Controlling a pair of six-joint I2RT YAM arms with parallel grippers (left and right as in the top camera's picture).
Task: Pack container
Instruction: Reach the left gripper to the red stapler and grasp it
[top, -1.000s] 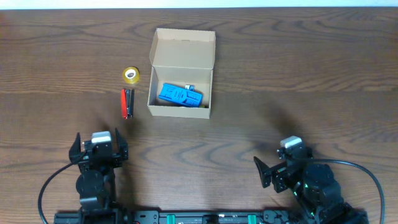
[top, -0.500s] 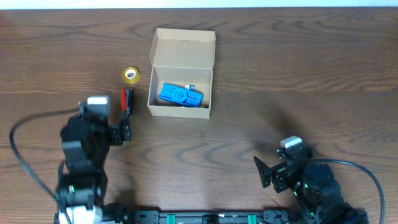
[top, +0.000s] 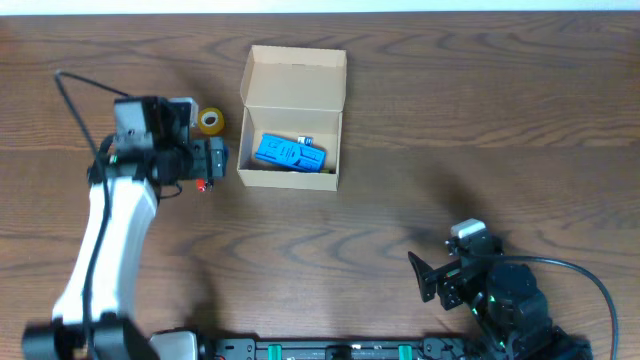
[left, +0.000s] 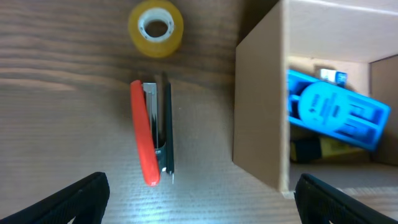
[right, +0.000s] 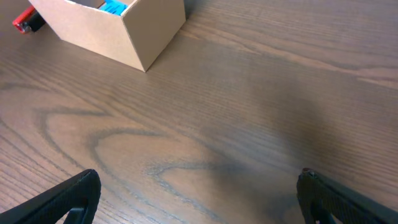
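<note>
Fingertips of the right gripper (top: 430, 278) are seen spread wide at the near edge of the dark brown wood-grain table (top: 450, 150), well apart from everything else, with nothing held. Further out, the left gripper (top: 213, 160) is held above the slim red stapler with a black base and a bright metal strip (left: 151, 134), its jaws likewise spread and empty. The stapler is judged to be the item to be picked now. A good grasp is best made across the narrow width, near the middle of its length, with the fingers lined up along the long sides so that the glossy red top is not pushed sideways; the descent should be kept clear of the cardboard wall just beside it. Beyond the stapler, a small round roll of glossy yellow tape (left: 155, 25) is laid flat, near the stapler's far end but not touching it. The container, a small rectangular tan-brown cardboard box (left: 258, 106), is set just to the right of both, matt and sharp-edged, its hinged lid flap (top: 296, 78) stood open at the far side. A blue moulded plastic item (left: 336, 115) is already lodged inside, tilted.
</note>
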